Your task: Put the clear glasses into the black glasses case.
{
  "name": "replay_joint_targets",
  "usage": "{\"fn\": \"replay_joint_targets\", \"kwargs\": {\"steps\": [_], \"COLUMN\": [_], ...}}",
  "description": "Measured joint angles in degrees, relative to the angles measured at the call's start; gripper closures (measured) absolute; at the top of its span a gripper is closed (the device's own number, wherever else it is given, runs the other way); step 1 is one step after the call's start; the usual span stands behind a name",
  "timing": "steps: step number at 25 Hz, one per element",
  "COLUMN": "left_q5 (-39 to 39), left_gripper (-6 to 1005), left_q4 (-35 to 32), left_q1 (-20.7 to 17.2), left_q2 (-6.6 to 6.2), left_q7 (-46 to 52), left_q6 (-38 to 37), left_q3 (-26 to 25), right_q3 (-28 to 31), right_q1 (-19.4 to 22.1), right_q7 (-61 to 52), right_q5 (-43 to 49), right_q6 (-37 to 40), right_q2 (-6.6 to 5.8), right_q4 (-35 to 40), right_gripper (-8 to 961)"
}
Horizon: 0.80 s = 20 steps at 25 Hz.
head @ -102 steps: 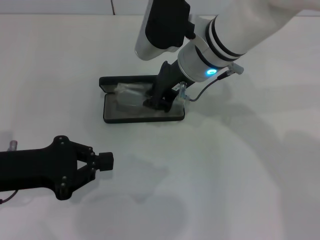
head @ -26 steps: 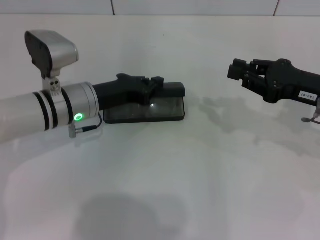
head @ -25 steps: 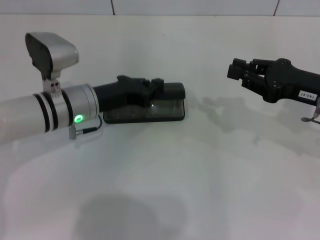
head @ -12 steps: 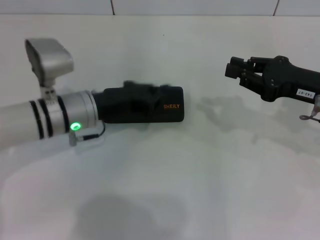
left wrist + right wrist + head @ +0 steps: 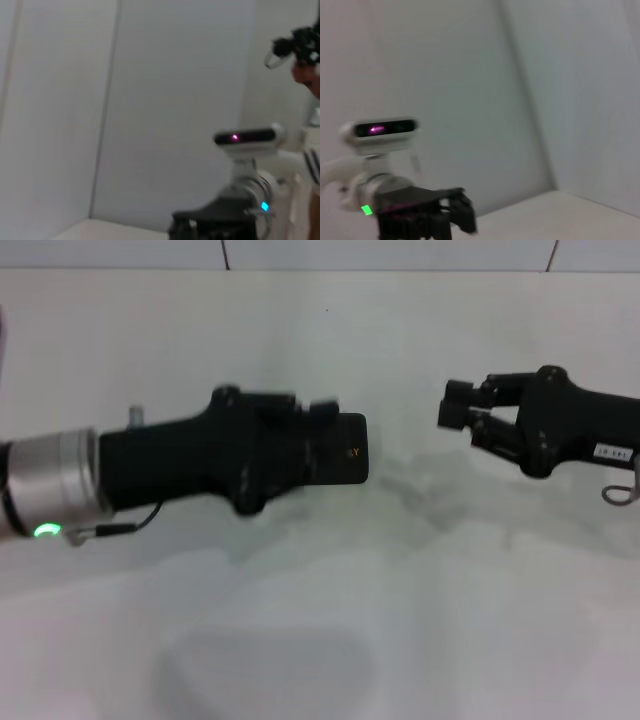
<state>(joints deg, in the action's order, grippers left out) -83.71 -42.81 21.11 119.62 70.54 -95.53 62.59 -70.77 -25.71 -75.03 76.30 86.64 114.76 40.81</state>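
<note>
Lid down is how I read the black glasses case point(image 5: 345, 448): only its right end shows past my left gripper point(image 5: 322, 412), flat on the white surface point(image 5: 330, 620), with a trace of orange lettering on top. The clear glasses I cannot see anywhere; my judgement is that they lie inside the closed case, though nothing here proves it.

My left gripper hangs directly over the case's left and middle part, the arm reaching in from the left side and covering most of the lid. I judge it is there because the lid needed pressing shut. Whether its fingers are parted or together I cannot tell, as the dark body merges with the dark case beneath. The right wrist view shows the same gripper from across the surface, but it is no clearer there.

My right gripper point(image 5: 462, 418) hovers well apart from the case on the right, above the bare surface, pointing toward the left arm. Its fingers point(image 5: 457, 399) stand parted with a gap between the pads and nothing held. It is still moving, kept out of the left arm's way.

If the lid is properly seated, the task looks essentially done; a half-latched lid is the risk I would check.
</note>
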Motion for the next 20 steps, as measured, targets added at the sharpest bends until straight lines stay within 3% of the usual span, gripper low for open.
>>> {"fn": "replay_joint_targets", "kwargs": {"steps": [2,8,16,20], "left_q5": [-1.37,-2.93,-5.95,-6.02], "left_gripper": [770,529,358,260], "left_q4": [-2.04,-6.16,-8.6,-8.49], "left_q1": [-1.41,-4.9,-6.71,-7.54], "left_q2": [-0.18,-0.55,-1.14,-1.18], "left_q7": [-0.13,-4.72,-2.8,-2.78], "left_q6": [-1.85,-5.0,-6.34,-6.39], "left_q3": [0.05,0.11,-0.18,-0.14], "right_q3": [0.01,-0.25,-0.46,-0.58], "right_q1": [-0.19,-0.8,-0.46,0.17], "right_q7": [1.71,2.36,1.07,1.22], "right_q5": [0.31,5.84,12.38,12.62], "right_q6": [1.17,4.91,5.94,6.58], "right_q2": [0.06,0.21,0.66,0.92], "right_q4": [0.32,4.37,10.16,10.15], "right_gripper": [700,636,474,312]}}
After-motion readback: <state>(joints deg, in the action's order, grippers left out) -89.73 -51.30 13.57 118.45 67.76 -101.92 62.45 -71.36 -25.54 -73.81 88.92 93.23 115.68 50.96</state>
